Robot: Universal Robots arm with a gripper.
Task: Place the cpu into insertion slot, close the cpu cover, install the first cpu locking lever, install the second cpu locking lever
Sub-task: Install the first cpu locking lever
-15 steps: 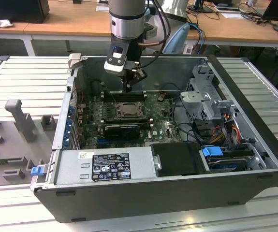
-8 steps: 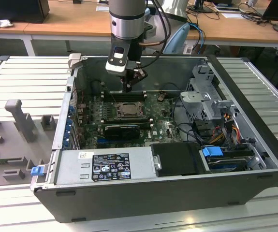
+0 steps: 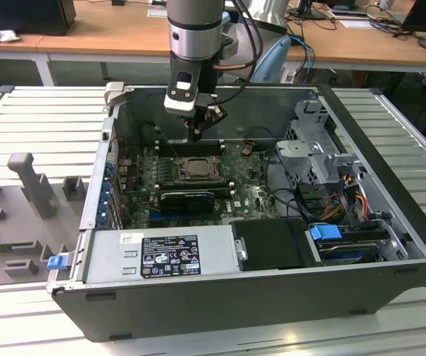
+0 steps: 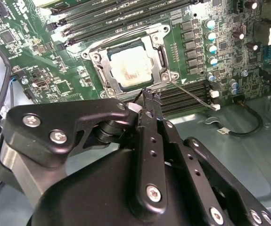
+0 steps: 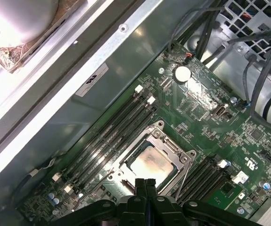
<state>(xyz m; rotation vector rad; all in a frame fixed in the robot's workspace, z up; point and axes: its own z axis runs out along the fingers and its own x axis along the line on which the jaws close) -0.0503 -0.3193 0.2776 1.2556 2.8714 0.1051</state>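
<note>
Lever work looks to be the step in hand. In the second wrist view the cpu [image 4: 128,68] lies flat in the insertion slot [image 4: 160,57], and the cpu cover [image 4: 103,71] is down over it, its window framing the pale metal face. One locking lever [image 4: 194,95], a thin rod, angles out from the socket's corner over the memory slots [image 4: 177,102] and seems unlatched. The other lever [image 4: 121,36] runs along the opposite side, and I cannot tell whether it is caught. The gripper [image 4: 148,96] sits just beside that corner with its fingers pressed together and nothing between them; contact with the rod is not clear. In the exterior view it hangs inside the computer case [image 3: 272,297]. As I judge it, latching calls for the tip set squarely on the rod, pressing down and under the catch, clear of the board.
</note>
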